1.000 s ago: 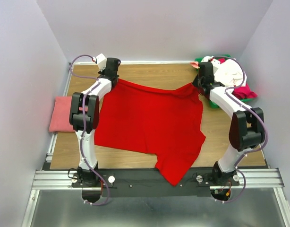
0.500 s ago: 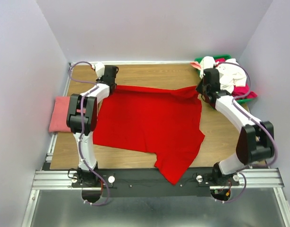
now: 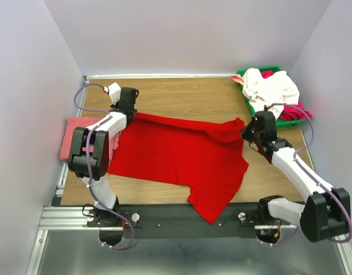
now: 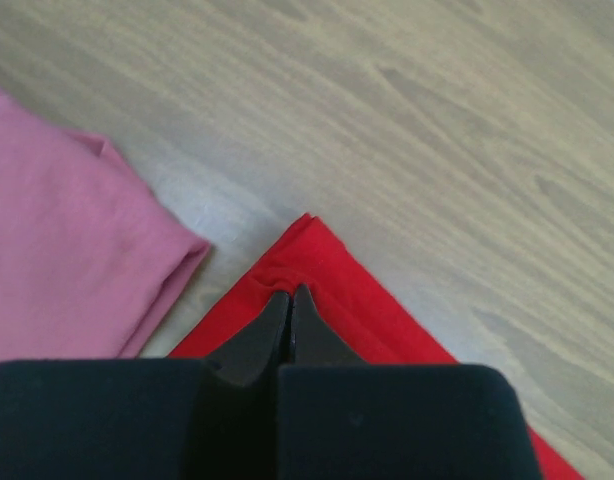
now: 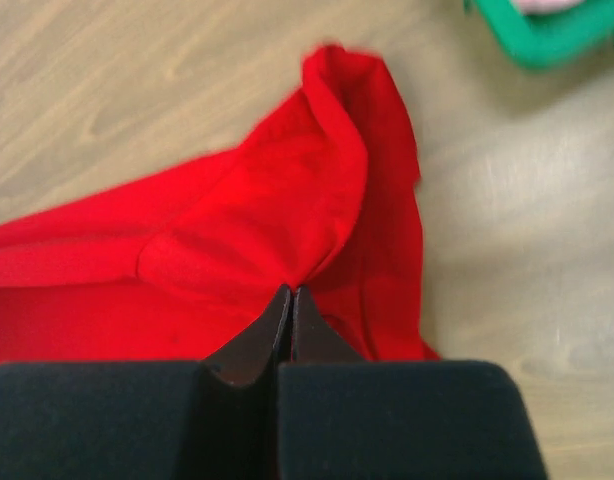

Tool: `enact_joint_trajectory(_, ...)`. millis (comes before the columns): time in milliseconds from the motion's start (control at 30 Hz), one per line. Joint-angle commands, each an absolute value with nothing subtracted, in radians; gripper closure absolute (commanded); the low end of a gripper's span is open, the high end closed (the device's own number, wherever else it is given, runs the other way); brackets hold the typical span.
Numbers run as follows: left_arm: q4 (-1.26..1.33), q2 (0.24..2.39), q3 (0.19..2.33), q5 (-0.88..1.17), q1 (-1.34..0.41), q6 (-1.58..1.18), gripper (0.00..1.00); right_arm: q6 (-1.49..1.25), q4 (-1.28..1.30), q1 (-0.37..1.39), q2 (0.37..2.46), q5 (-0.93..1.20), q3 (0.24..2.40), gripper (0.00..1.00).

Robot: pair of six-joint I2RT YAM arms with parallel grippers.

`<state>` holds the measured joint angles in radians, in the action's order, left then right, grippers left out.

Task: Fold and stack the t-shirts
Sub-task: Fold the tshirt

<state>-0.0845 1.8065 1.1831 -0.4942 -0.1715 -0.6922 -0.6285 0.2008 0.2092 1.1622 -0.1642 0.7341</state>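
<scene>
Spanning both clamped grippers (image 3: 132, 113) (image 3: 245, 132): red t-shirt (image 3: 176, 156)

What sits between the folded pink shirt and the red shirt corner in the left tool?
Only a narrow wedge of bare table separates pink shirt from red shirt, seen in the left wrist view.

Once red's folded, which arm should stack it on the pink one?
Left, probably. The left gripper, shut on a corner of the red shirt, sits beside the folded pink shirt; the right gripper pinches the opposite corner near the green tray.
</scene>
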Motion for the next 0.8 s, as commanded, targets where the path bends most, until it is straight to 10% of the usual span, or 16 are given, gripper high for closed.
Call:
enact_joint_trajectory(0, -0.107, 1.727, 1.124, -0.506, -0.164, -0.733, 1.00, -0.699, 0.242, 0.207, 1.047, -0.103, 0.617, 0.94)
enact_joint_trajectory(67, -0.139, 1.704, 1.100, -0.515, -0.164, -0.745, 1.00, -0.713, 0.247, 0.207, 1.003, -0.071, 0.563, 0.87)
enact_joint_trajectory(200, -0.183, 1.675, 1.085, -0.499, -0.164, -0.750, 0.51, -0.732, 0.262, 0.207, 0.891, -0.022, 0.450, 0.62)
enact_joint_trajectory(333, -0.183, 1.594, 1.052, -0.456, -0.167, -0.744, 0.27, -0.726, 0.268, 0.207, 0.804, -0.023, 0.420, 0.41)
enact_joint_trajectory(567, -0.117, 1.529, 1.046, -0.367, -0.198, -0.683, 0.20, -0.703, 0.273, 0.206, 0.851, -0.170, 0.520, 0.08)
enact_joint_trajectory(767, -0.065, 1.663, 1.106, -0.289, -0.229, -0.638, 0.20, -0.646, 0.273, 0.206, 1.144, -0.261, 0.730, 0.18)
